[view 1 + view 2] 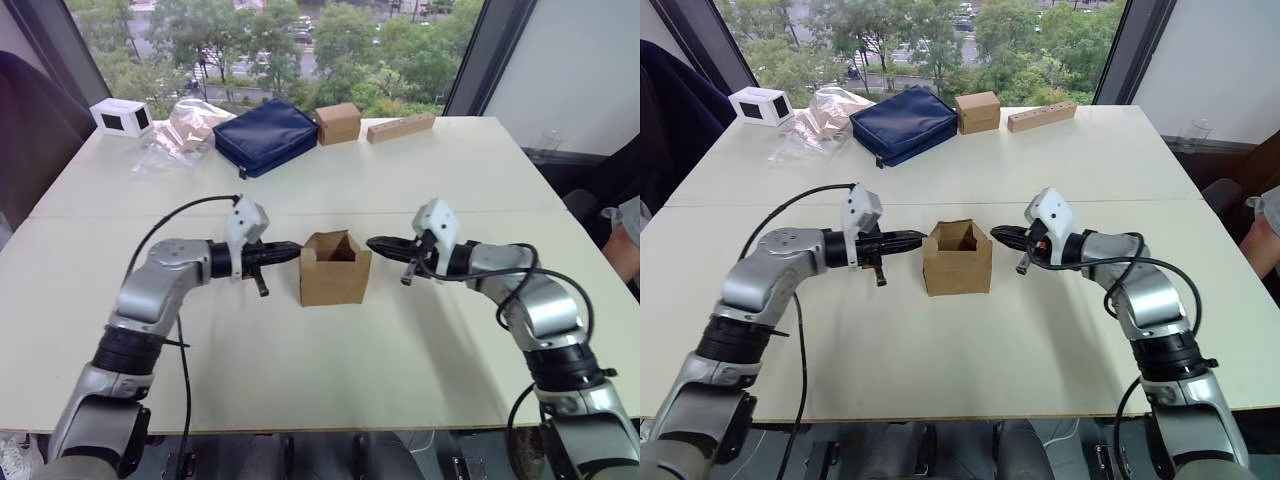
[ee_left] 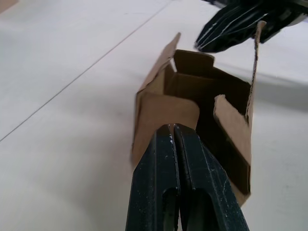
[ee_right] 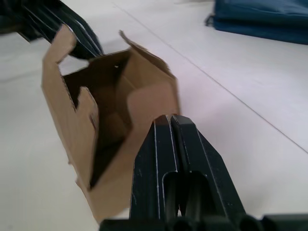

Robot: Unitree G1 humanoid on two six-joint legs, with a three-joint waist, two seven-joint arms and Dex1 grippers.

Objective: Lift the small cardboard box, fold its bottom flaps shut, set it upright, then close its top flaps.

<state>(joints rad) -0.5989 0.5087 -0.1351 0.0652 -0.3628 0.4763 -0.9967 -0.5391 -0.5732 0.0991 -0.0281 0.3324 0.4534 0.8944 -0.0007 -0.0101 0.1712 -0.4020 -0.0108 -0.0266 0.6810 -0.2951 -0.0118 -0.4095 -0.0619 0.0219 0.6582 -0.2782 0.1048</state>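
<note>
The small cardboard box [image 1: 335, 272] stands upright in the middle of the table, its top open. The top flaps [image 2: 163, 65] stick up around the opening, and one side flap [image 3: 84, 108] leans inward. The bottom flaps are hidden under the box. My left gripper [image 1: 295, 252] is shut and empty, its tip against the box's left flap near the rim. My right gripper [image 1: 372, 243] is also shut and empty, its tip at the box's right flap. The two grippers point at each other across the box.
At the table's far side lie a navy bag [image 1: 265, 135], another cardboard box [image 1: 338, 123], a wooden block [image 1: 400, 127], a white box [image 1: 122, 117] and a clear plastic bag [image 1: 185, 128]. A person [image 1: 625, 240] shows at the right edge.
</note>
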